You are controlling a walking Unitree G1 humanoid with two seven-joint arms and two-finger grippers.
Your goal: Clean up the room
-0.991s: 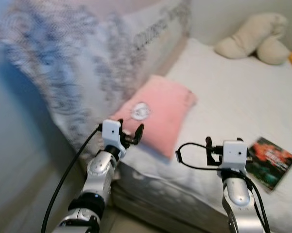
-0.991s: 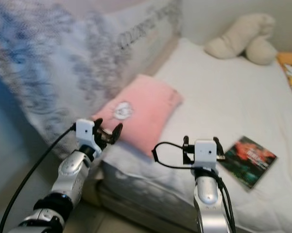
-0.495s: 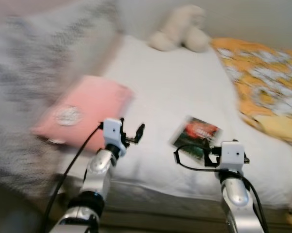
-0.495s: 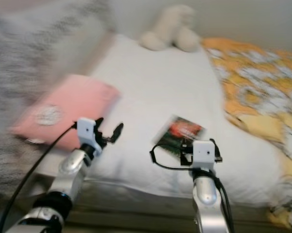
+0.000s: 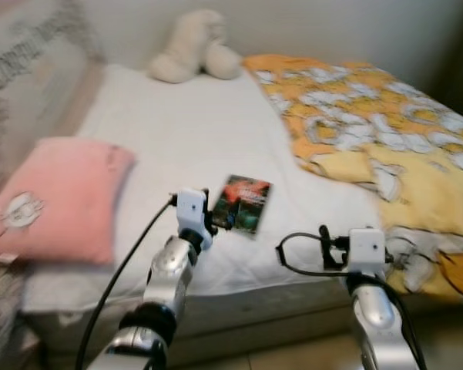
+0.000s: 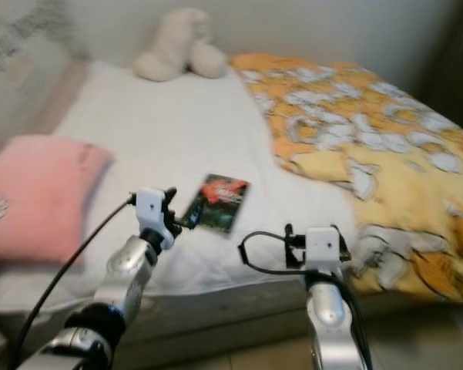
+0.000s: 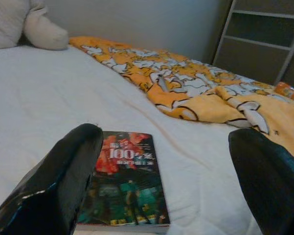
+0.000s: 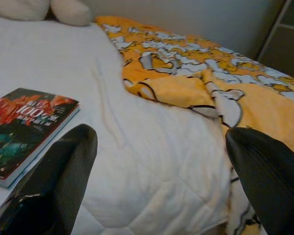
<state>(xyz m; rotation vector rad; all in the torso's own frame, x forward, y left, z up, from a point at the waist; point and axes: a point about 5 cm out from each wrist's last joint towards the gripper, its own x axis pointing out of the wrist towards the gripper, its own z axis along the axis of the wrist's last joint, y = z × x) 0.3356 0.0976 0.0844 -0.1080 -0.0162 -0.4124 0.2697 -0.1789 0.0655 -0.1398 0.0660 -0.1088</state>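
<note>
White bed (image 5: pixel 192 139) lies before you, with a rumpled yellow blanket (image 5: pixel 370 131) on its right half, a pink pillow (image 5: pixel 54 196) at its left edge and a plush toy (image 5: pixel 192 54) at the far wall. Your book (image 5: pixel 243 203) lies flat near the front edge, just ahead of the left gripper (image 7: pixel 161 181), whose jaws stand wide. The right gripper (image 8: pixel 161 181), beside it, also gapes wide; to lift the book cleanly, I'd bring the left fingers low over its near edge and level before you close.

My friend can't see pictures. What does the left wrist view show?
A book with a red and green cover lies flat on a white bed, just ahead of the left tool, whose two black fingers are spread apart. An orange patterned blanket is crumpled beyond it.
</note>
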